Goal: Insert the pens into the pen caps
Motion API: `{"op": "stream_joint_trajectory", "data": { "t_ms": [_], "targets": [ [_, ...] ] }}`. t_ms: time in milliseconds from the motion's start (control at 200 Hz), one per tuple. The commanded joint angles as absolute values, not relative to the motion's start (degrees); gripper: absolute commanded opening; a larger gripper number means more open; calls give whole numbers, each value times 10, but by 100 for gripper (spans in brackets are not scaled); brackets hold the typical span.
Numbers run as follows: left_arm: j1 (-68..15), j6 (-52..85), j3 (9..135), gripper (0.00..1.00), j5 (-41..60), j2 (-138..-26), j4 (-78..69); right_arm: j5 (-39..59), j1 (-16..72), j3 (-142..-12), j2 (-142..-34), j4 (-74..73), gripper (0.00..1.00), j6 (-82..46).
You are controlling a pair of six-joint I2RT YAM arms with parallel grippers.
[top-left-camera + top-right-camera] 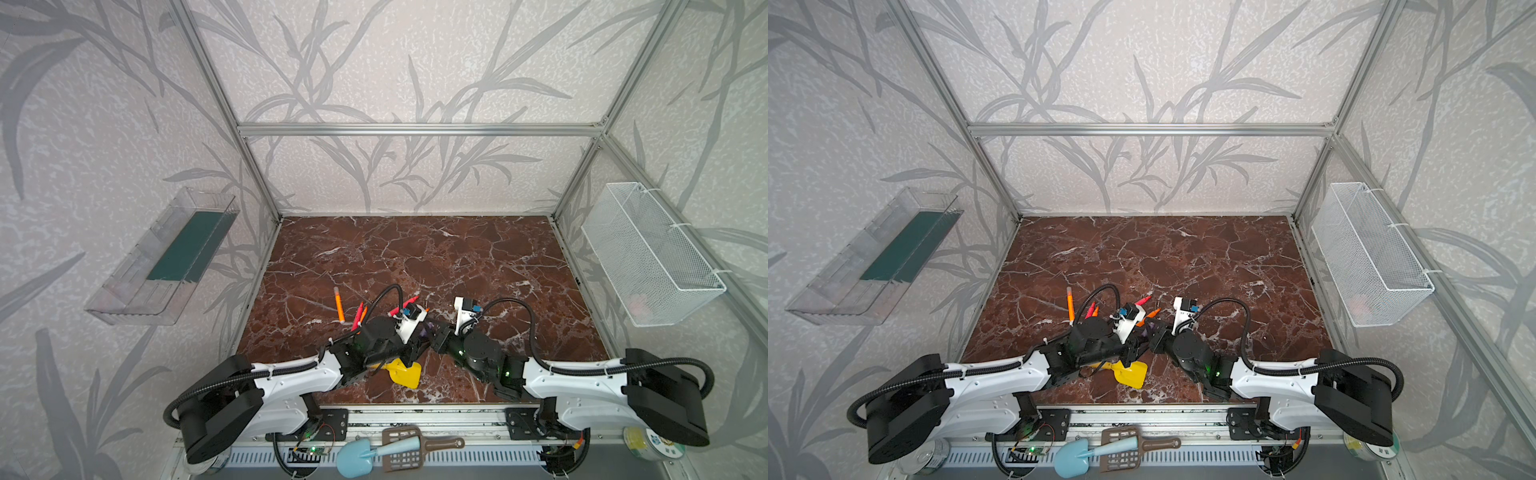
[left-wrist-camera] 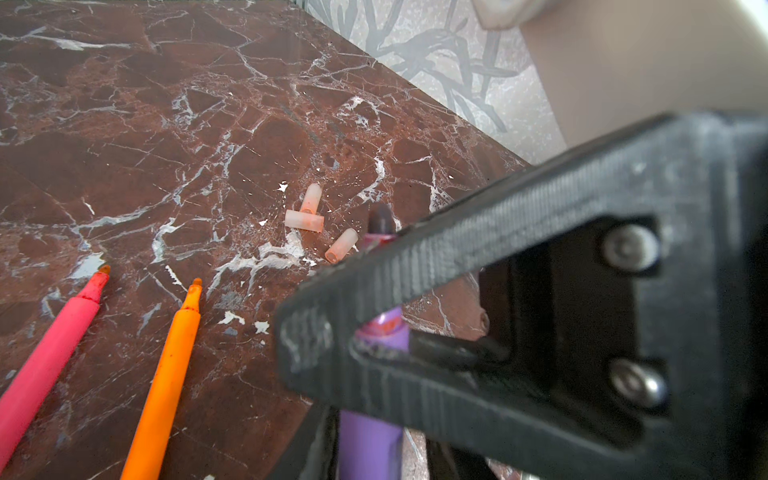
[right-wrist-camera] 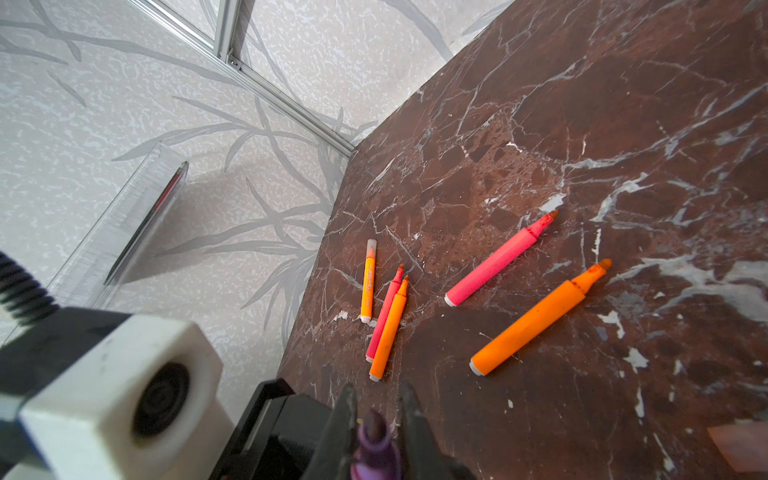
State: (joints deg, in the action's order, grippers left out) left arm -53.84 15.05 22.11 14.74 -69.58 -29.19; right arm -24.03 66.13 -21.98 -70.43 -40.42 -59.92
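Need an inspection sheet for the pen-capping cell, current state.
Surface: brown marble-pattern tabletop, nothing spilled.
Job's things: purple marker pen gripped; one capped orange pen; two red-pink pens and two orange pens uncapped; three translucent pinkish caps loose.
Clutter: yellow toy shovel partly under the left arm.
Grippers: left gripper shut on the purple pen; right gripper shut on it too.
Cables: black corrugated hoses arch over both wrists.
Surroundings: clear plastic wall tray, white wire-mesh basket.
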Motion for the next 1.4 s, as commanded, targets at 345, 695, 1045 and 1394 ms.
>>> {"op": "stream_joint_trajectory", "data": {
  "t_ms": [345,695,1045,1394],
  "targets": [
    [-540,141,230,2,141,-716,-314,-266,668,-204,-684,-419,2,-603],
    [-529,171,197,0,-4,-683,-329,-323,666,-208,-578,-205,73,-572],
    [-512,200,114,0,-171,-542,-326,-439,644,-199,-504,74,66,-588],
    [-511,193,97,0,-172,-449,-262,-299,511,-243,-653,45,60,-534]
  ]
}}
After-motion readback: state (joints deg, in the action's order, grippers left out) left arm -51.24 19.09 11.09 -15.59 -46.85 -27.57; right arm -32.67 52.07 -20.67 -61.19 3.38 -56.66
